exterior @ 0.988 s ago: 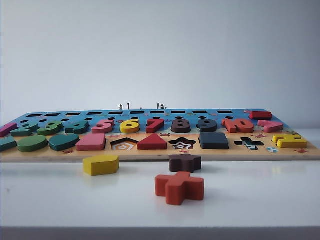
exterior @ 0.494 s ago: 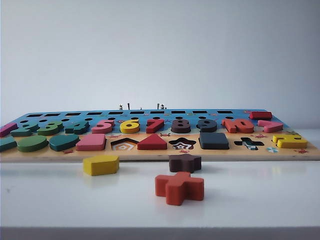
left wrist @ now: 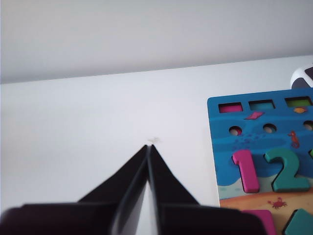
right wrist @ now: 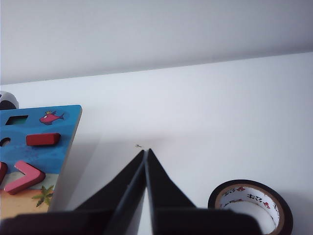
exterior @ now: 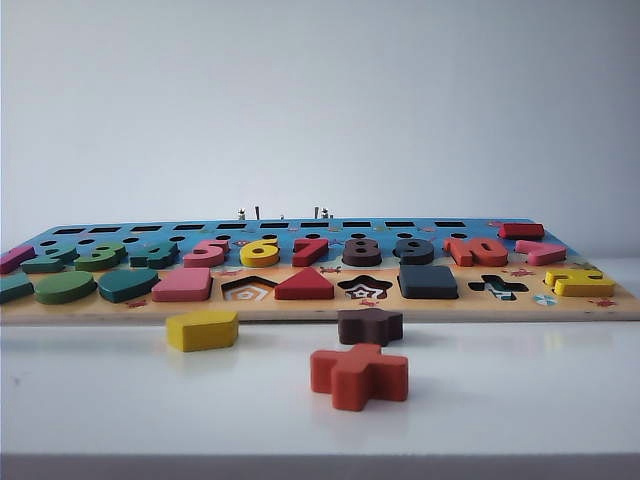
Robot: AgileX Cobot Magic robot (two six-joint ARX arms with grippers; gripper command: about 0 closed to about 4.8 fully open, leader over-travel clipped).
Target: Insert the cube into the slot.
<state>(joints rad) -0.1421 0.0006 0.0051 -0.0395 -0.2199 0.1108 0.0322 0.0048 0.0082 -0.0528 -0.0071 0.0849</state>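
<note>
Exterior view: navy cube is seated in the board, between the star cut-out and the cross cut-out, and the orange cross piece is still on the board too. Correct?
Not quite. In the exterior view the orange cross piece lies on the white table, in front of the board, not on it. The cube does sit in the board between the star cut-out and the cross cut-out.

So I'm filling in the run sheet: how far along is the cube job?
It looks done: the cube sits in its square slot on the puzzle board. Nothing is in hand: the left hand and right hand are shut and empty, off the board's ends. Nothing visibly left.
</note>
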